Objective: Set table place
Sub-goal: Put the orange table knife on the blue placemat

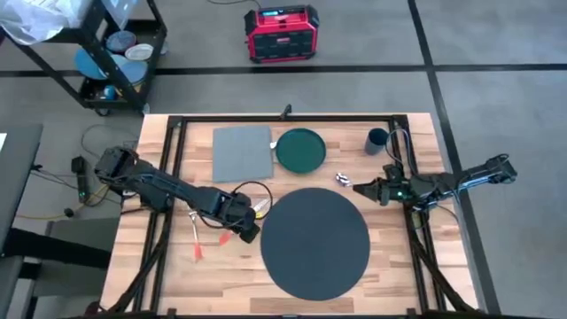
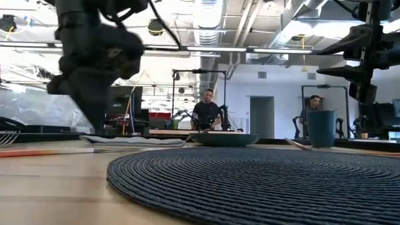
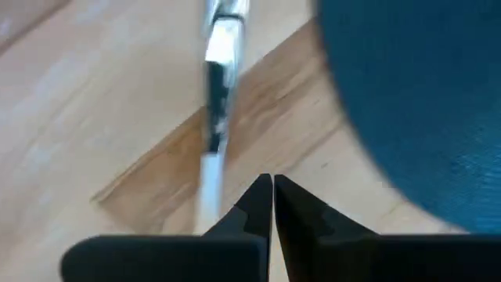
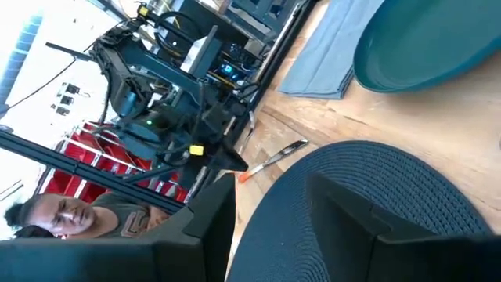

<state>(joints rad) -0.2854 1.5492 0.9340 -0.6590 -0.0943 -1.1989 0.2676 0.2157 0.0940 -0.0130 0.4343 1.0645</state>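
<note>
The table place, a large round dark woven placemat [image 1: 314,241], lies flat on the light-wood table [image 1: 390,266]. My left gripper [image 1: 251,232] is low at the placemat's left edge with its fingers shut [image 3: 272,182]. A silver utensil [image 3: 215,94] lies on the wood beside them. My right gripper [image 1: 357,187] hovers open above the table past the placemat's far right edge, pointing toward the table's left; the placemat [image 4: 368,204] shows between its fingers. My left gripper's shut fingers [image 3: 250,207] stand right next to the silver utensil's near end [image 3: 207,196]. I cannot tell whether they touch it. My right gripper touches nothing.
A grey napkin [image 1: 242,152], a green plate [image 1: 300,149] and a dark cup [image 1: 377,140] sit along the far side. Orange-handled cutlery [image 1: 197,237] lies left of the placemat. A small shiny piece [image 1: 341,179] lies near the right gripper. People sit in the room beyond [image 2: 207,112].
</note>
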